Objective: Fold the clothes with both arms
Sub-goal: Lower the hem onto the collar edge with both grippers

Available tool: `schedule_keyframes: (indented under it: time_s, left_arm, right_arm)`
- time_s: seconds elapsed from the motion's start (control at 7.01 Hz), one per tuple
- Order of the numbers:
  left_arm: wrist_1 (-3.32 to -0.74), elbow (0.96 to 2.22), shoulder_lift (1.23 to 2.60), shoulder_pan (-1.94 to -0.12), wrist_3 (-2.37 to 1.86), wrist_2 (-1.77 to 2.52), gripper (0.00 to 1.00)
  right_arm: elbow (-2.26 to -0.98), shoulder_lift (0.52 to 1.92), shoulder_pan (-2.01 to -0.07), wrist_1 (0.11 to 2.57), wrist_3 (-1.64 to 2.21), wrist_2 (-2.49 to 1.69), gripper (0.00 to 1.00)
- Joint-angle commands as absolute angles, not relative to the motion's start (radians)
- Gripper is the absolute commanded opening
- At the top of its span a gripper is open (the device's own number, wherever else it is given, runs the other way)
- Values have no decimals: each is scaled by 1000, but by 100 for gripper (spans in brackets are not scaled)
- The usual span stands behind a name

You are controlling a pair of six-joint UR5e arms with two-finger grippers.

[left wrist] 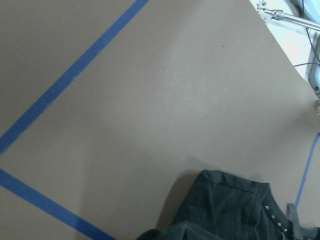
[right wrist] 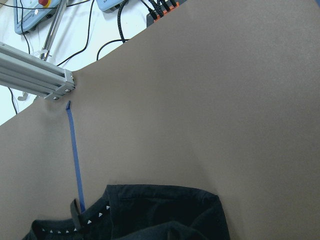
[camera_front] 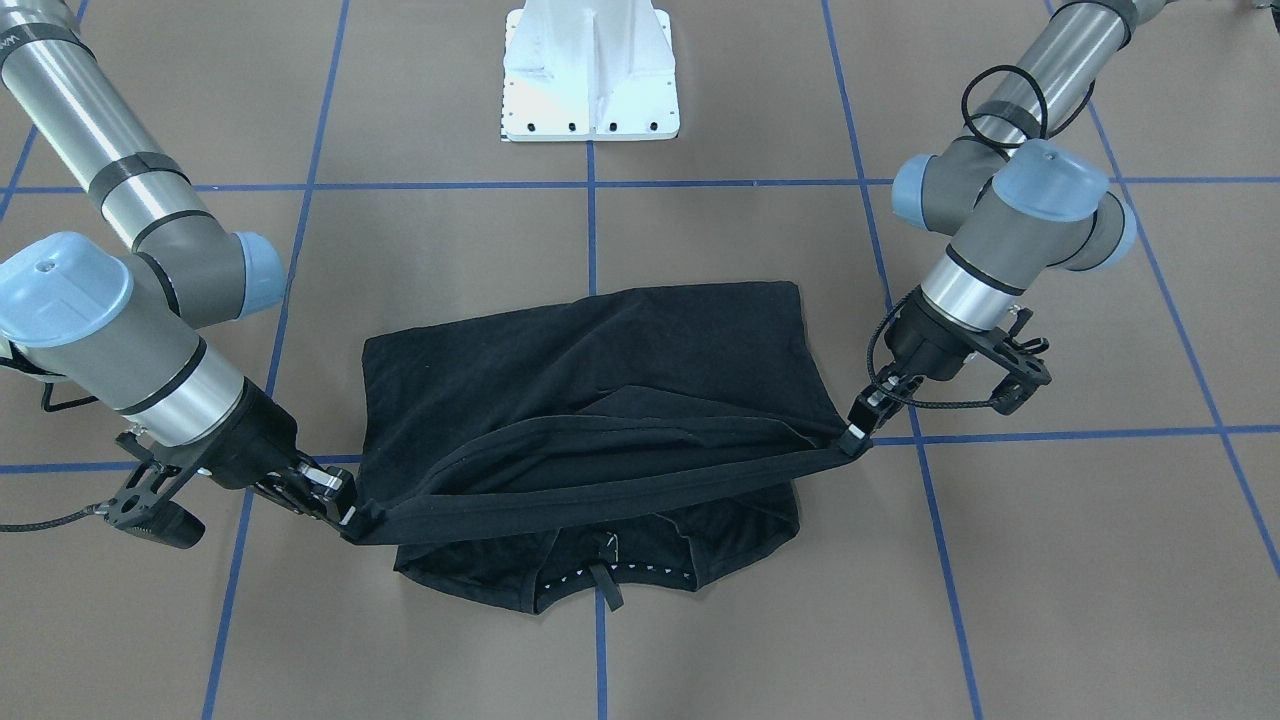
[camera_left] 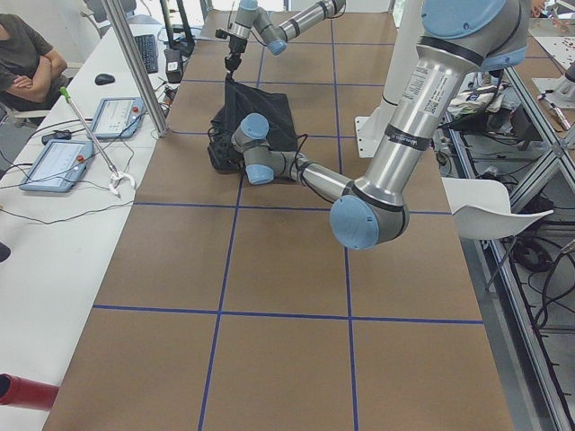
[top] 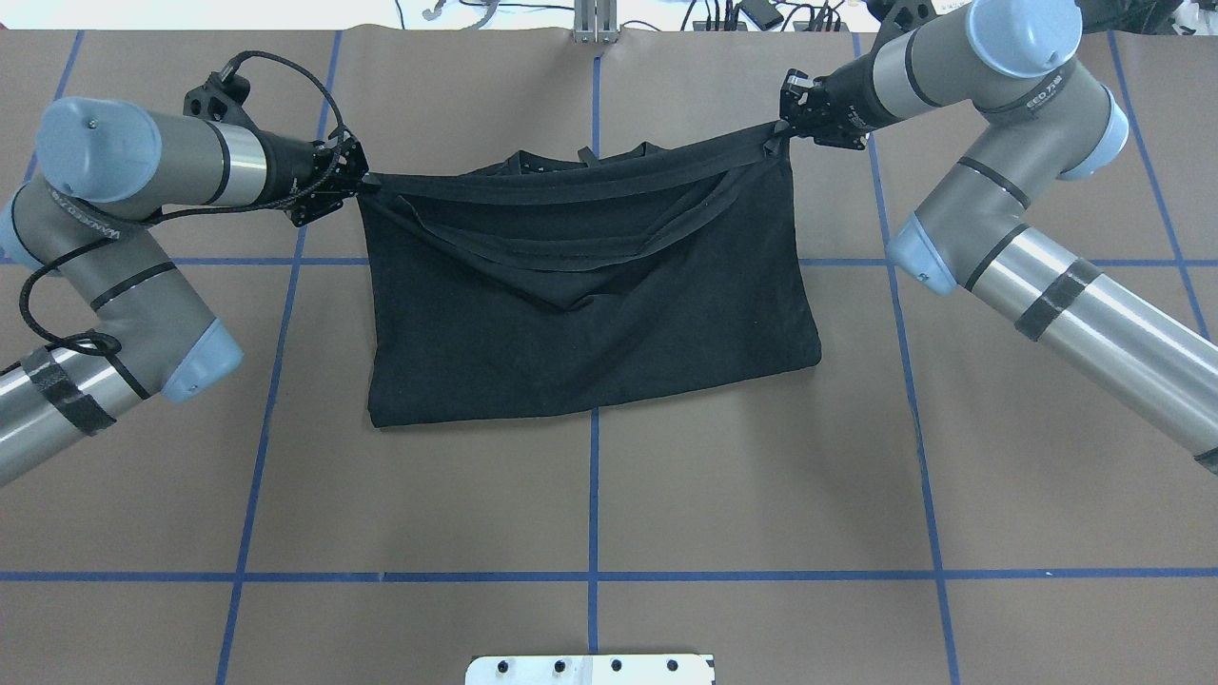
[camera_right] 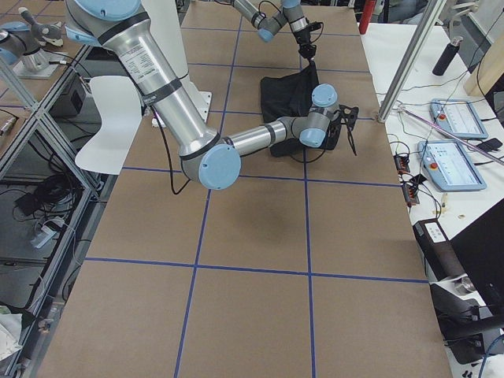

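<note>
my left gripper (top: 357,181) is closed on one corner of the hem (top: 571,183) of the black t-shirt (top: 590,314). this corner is at the far left of the cloth in the view from over my shoulders. the fingers pinch only a small bit of the edge.

between my two grippers the hem runs as a tight band, lifted a little over the table (top: 590,495). a second layer of the edge sags below it in a loose curve. the rest of the t-shirt lies flat in the middle of the table. its near edge looks like a fold. on the far side the collar (camera_front: 560,585) shows from under the lifted band.

my right gripper (top: 782,128) is closed on the other corner of the hem, at the far right.

i judge the cloth to be light, very soft and without stiffness. it hangs wherever i do not hold it, and it can slip out of so small a pinch. the two hem corners are the good places to hold. i think the band needs an even pull, so that both layers come down together without wrinkles.
</note>
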State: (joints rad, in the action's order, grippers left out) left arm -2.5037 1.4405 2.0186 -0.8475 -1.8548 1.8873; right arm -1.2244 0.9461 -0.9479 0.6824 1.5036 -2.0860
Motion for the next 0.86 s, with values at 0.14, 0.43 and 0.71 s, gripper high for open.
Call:
schedule_keyframes:
  time_s: [0.14,0.43,0.71]
  left_arm:
    - [-2503,1431,2022,-857,-1853,1887,0]
    - [-2503,1430,2022,-857,-1856,1887,0]
    - [-2503,1411,2031,-857,-1855,1882,0]
  right_arm:
    - [-1206,933,-946,683,1505,-2077,0]
    - [-1198,931,-946,683,1505,-2068,0]
    - [-1157,899,-946,683,1505,-2054,0]
